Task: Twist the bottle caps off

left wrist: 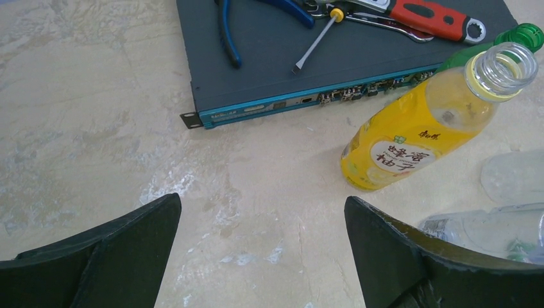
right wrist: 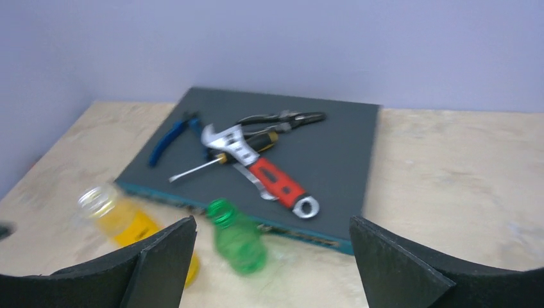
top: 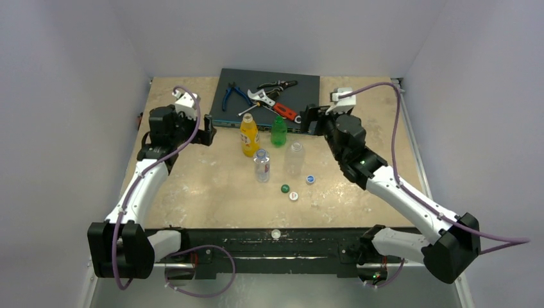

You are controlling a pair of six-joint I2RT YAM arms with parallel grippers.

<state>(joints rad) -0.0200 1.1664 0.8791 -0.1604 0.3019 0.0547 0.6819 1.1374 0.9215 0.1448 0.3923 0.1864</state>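
Claws on both arms are being held released and empty: the left claw is being carried with its jaws wide apart over bare worktop; the right claw is likewise being held spread, with nothing between its jaws.

Ahead of the left claw and to its right, the orange-yellow bottle is being seen with a bare, open mouth; below and ahead of the right claw, slightly to its left, the green bottle is being shown blurred, its neck apparently uncapped. Between the two claws and nearer the bases, the clear blue-labelled bottle and the larger clear bottle are being kept upright; no cap is showing on either, though that is hard to tell from above. Beyond both claws, hand tools are being carried on a dark flat box.

Behind the right claw, toward the bases, the blue cap, dark green cap and white cap are lying loose, near one another; what looks like a second white cap is resting on the front rail.

Four loose caps for four bottles: the unscrewing is being judged finished or nearly so. Next, the clear necks are needing to be checked; otherwise a retreat is being called for without toppling any bottle.
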